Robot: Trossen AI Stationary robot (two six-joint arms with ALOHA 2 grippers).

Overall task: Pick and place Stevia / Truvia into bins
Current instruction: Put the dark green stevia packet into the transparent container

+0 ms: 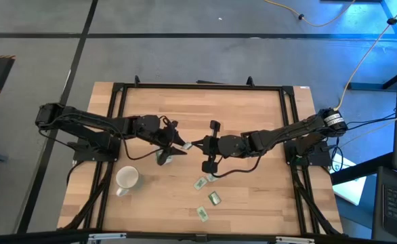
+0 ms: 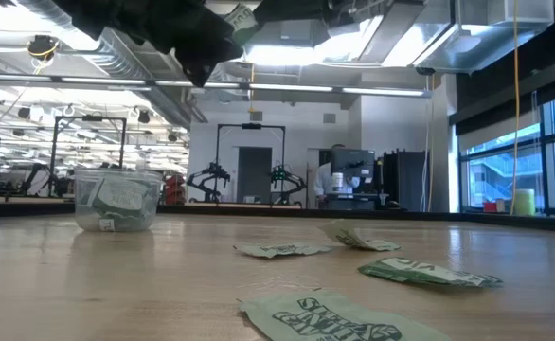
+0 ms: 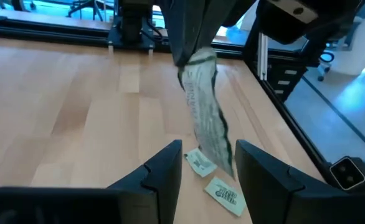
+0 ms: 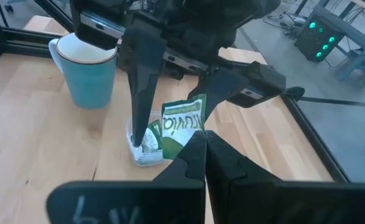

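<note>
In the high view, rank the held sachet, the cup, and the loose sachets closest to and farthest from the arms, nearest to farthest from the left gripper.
From the left gripper, which is open at mid-table:
1. Held sachet: between its fingers, pinched by the right gripper.
2. Upper loose sachet: front, right of the cup.
3. Cup: to the left, toward the front edge.
4. Lowest sachet: nearest the front edge.
</note>
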